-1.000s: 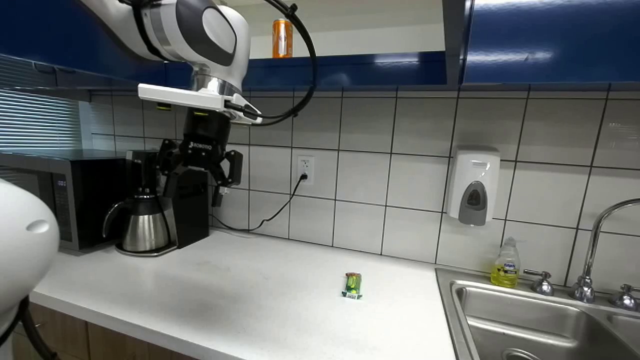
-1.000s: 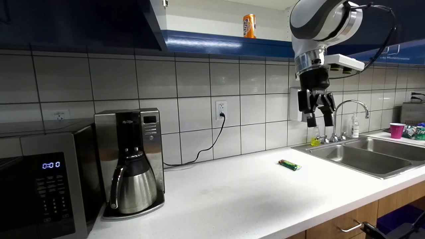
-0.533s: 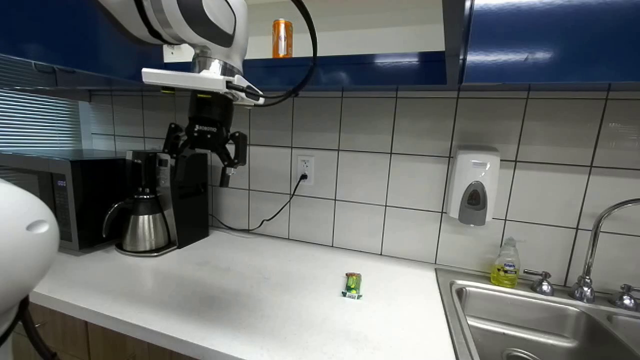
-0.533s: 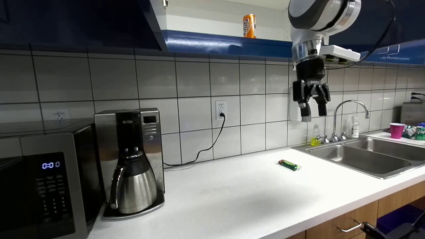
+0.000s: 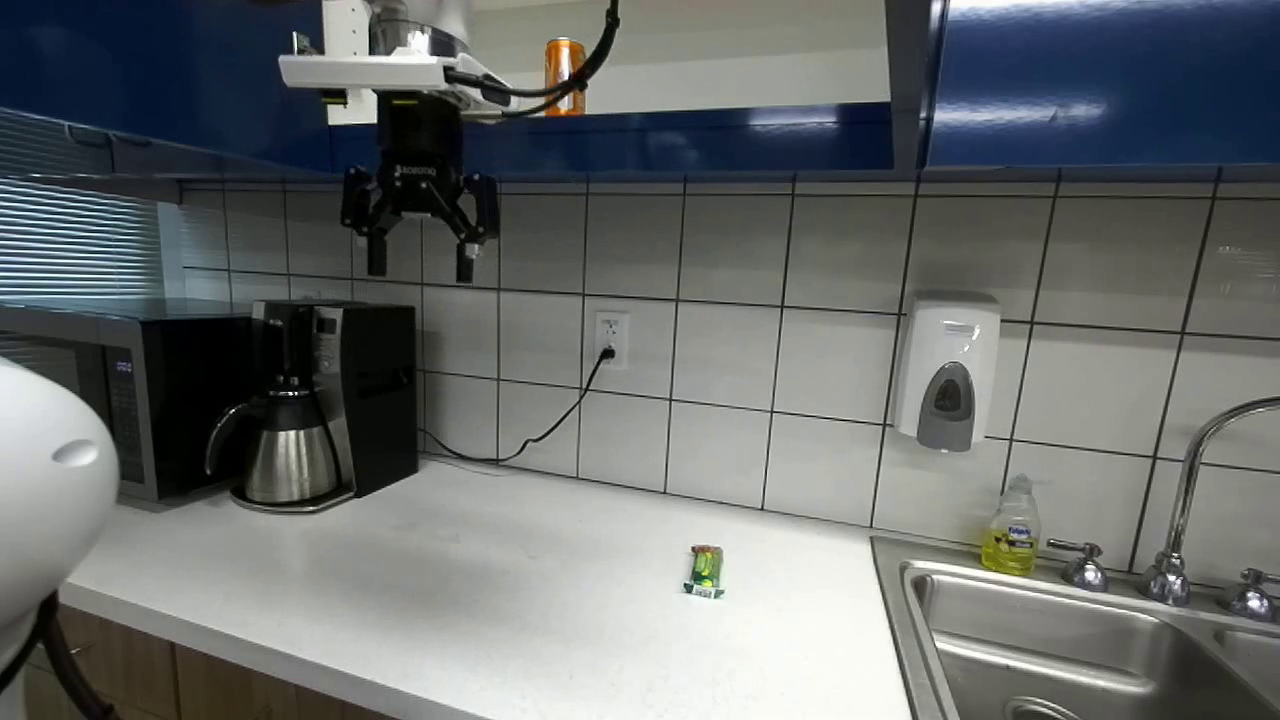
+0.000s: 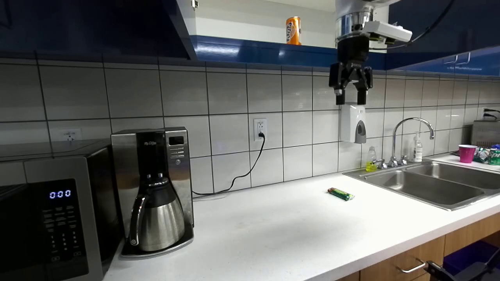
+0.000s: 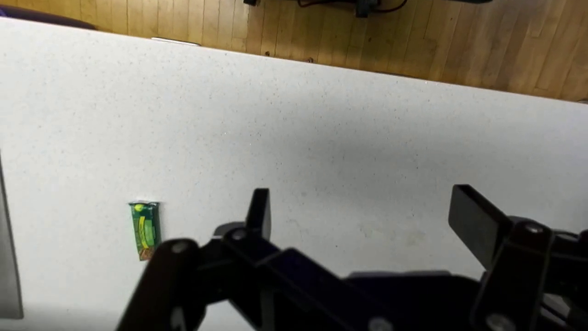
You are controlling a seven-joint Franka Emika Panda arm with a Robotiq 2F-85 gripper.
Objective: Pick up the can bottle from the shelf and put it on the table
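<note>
The orange can bottle [image 5: 562, 62] stands upright on the pale shelf [image 5: 740, 70], behind its blue front rail; a black arm cable crosses its lower part. It also shows in the other exterior frame [image 6: 293, 31], on the shelf [image 6: 242, 21]. My gripper [image 5: 421, 266] [image 6: 350, 100] points down, open and empty, with its fingertips below the shelf's rail and apart from the can. In the wrist view the spread fingers [image 7: 360, 202] have only the white table [image 7: 285, 115] beneath them. The table [image 5: 480, 600] also shows in both exterior views. The can is out of the wrist view.
A green-yellow wrapped bar [image 5: 706, 572] [image 7: 146, 230] lies on the table. A coffee maker [image 6: 179, 171] and a microwave [image 6: 54, 210] stand at one end, a steel sink [image 6: 422, 183] at the other. A soap dispenser [image 5: 948, 370] hangs on the tiles. Blue cabinet doors [image 5: 1100, 80] flank the shelf.
My gripper has risen toward the shelf's height in both exterior views and now hangs more upright. It stays open. The can has not moved.
</note>
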